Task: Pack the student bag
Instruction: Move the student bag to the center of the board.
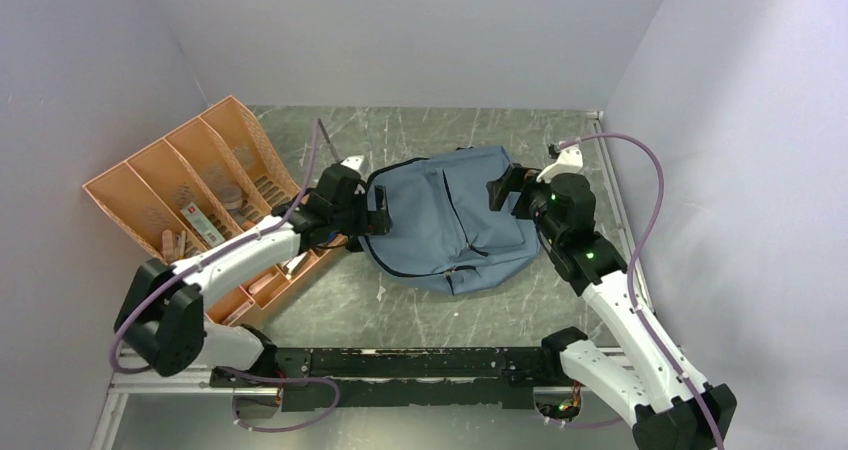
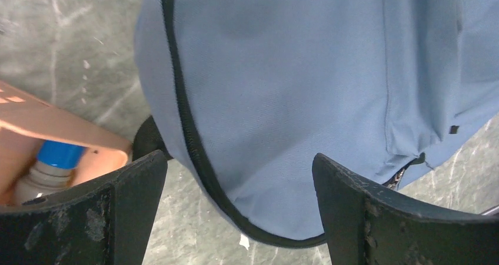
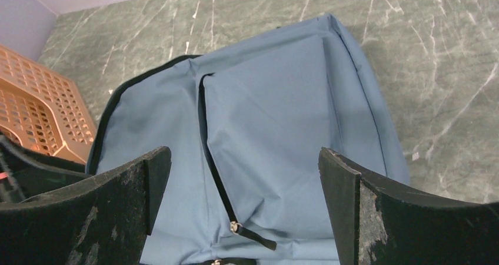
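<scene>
The grey-blue student bag (image 1: 450, 220) lies flat on the dark marble table, front pocket up, with its black zippers closed. My left gripper (image 1: 378, 215) hovers open at the bag's left edge. In the left wrist view the black-trimmed rim of the bag (image 2: 282, 88) sits between the spread fingers of the gripper (image 2: 238, 161), untouched. My right gripper (image 1: 500, 192) stands open over the bag's right end. In the right wrist view the bag (image 3: 270, 118) fills the gap of that gripper (image 3: 244, 156), and a black zipper pull (image 3: 254, 235) lies just below it.
An orange plastic compartment tray (image 1: 150, 200) leans at the left, holding small items, among them a bottle with a blue cap (image 2: 59, 154). Its perforated wall (image 3: 35, 112) shows left of the bag. Pale walls close in on three sides.
</scene>
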{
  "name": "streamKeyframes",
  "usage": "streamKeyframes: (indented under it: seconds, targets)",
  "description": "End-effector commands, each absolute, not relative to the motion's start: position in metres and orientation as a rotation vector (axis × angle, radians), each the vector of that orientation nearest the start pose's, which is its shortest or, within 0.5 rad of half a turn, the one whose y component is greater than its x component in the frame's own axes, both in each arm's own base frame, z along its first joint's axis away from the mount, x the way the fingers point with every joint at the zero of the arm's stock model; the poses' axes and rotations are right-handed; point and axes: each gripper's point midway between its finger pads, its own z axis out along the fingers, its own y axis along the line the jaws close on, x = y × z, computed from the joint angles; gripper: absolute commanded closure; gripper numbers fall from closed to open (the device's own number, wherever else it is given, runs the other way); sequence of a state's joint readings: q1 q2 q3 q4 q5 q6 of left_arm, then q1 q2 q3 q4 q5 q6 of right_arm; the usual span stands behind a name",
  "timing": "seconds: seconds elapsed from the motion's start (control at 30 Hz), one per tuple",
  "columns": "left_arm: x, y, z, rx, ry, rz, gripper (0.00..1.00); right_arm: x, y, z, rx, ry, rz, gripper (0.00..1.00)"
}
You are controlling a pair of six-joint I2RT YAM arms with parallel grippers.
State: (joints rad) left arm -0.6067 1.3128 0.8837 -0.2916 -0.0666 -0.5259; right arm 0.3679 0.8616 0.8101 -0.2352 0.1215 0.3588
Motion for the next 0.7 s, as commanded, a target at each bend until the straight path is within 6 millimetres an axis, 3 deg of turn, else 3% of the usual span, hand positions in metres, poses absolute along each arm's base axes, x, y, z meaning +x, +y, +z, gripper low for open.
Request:
streamKeyframes:
  seconds: [0.0,0.07,0.2,0.27,0.33,0.47,0.53,0.57,0.67]
  targets:
    - [0.294,-0.237,0.113,0.054,2.396,-0.503,0.04,0.299,0.107,0.251,0.103,1.846,0.404,0.0]
    - [0.292,-0.249,0.106,0.096,2.418,-0.526,0.2,0.295,0.108,0.248,0.099,1.845,0.418,0.0]
    - [0.302,-0.286,0.108,0.17,2.421,-0.596,0.75,0.288,0.109,0.243,0.094,1.837,0.439,0.0]
    - [0.312,-0.312,0.112,0.217,2.412,-0.636,0.93,0.286,0.108,0.242,0.093,1.836,0.441,0.0]
    - [0.324,-0.343,0.128,0.286,2.384,-0.674,0.95,0.285,0.107,0.244,0.093,1.833,0.438,0.0]
    - [0.358,-0.399,0.185,0.37,2.252,-0.763,0.95,0.283,0.102,0.252,0.104,1.818,0.42,0.0]
    - [0.375,-0.421,0.215,0.393,2.19,-0.819,0.95,0.281,0.098,0.258,0.119,1.801,0.41,0.0]
    - [0.384,-0.434,0.247,0.405,2.126,-0.859,0.95,0.281,0.097,0.26,0.126,1.794,0.409,0.0]
    - [0.4,-0.457,0.277,0.436,2.08,-0.901,0.95,0.278,0.094,0.265,0.147,1.778,0.409,0.0]
